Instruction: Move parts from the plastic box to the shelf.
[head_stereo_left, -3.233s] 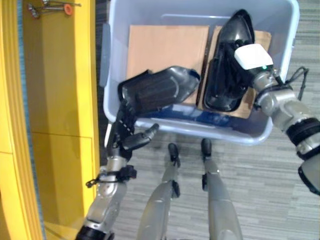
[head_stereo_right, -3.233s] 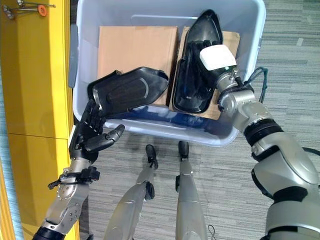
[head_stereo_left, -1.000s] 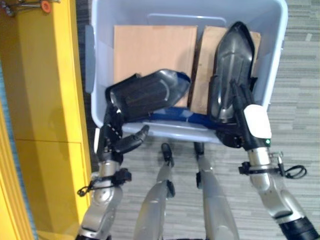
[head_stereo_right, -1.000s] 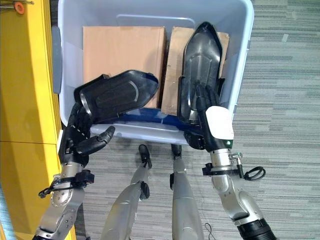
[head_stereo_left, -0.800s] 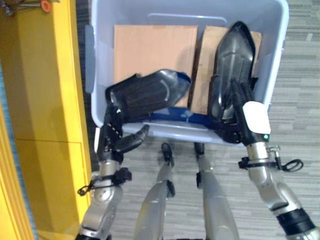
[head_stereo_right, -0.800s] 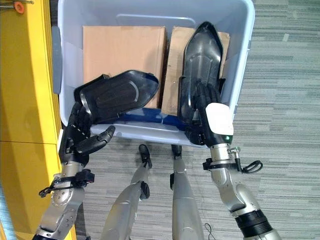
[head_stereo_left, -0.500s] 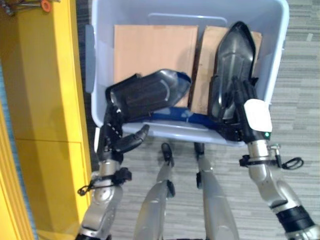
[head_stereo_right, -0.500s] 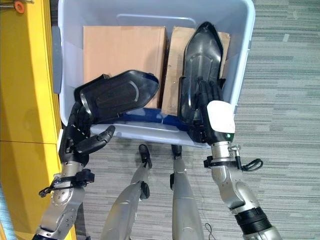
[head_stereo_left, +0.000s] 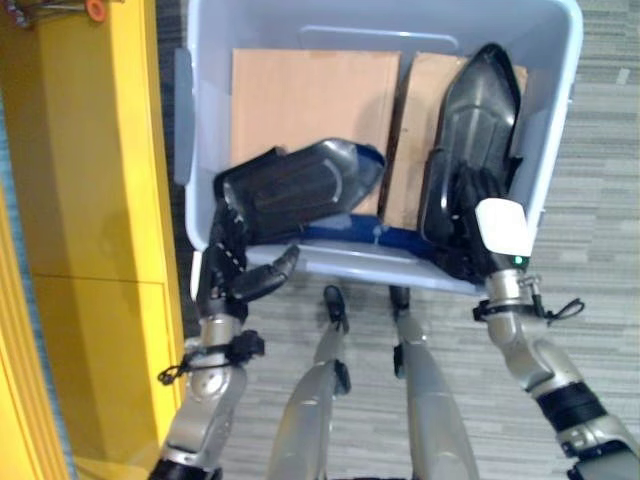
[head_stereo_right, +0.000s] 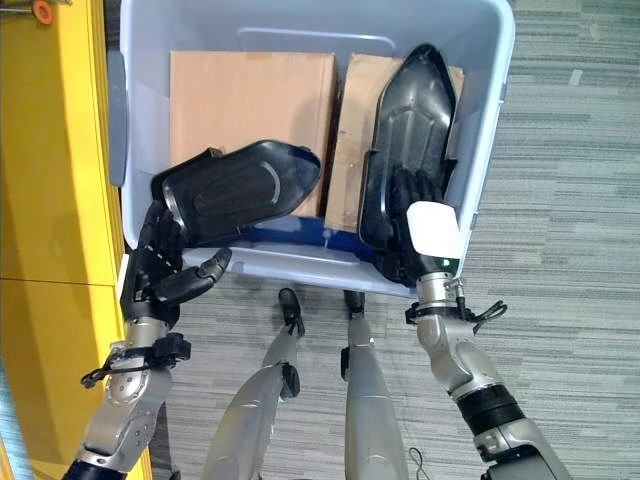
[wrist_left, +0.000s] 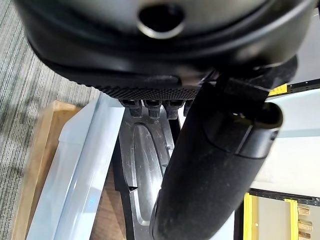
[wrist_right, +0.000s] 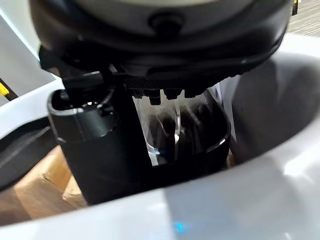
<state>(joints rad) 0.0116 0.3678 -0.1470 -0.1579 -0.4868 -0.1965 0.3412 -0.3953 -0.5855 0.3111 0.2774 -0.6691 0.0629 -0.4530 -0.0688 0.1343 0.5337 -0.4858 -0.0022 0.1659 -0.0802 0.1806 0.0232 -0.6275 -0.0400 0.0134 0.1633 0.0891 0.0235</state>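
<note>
A pale blue plastic box (head_stereo_left: 562, 110) stands on the floor in front of me. One black moulded part (head_stereo_left: 300, 183) lies tilted over the box's near rim, its left end resting on the straight fingers of my left hand (head_stereo_left: 232, 278); the thumb (wrist_left: 210, 165) sticks out free below it. A second, longer black part (head_stereo_left: 478, 120) stands along the box's right wall. My right hand (head_stereo_right: 430, 232) reaches over the near rim, and its fingers (head_stereo_right: 402, 195) lie flat and spread on that part's lower end.
A yellow shelf (head_stereo_left: 100, 200) runs along the left, close beside the box, with small tools (head_stereo_left: 90, 8) at its far end. Two cardboard boxes lie in the box. Something blue (head_stereo_left: 345, 230) lies by the near wall. Grey carpet (head_stereo_left: 600, 250) spreads to the right.
My right arm swung from the box's right side to below its near rim, then the hand shifted slightly left on the long part. The left hand and its part kept their pose.
</note>
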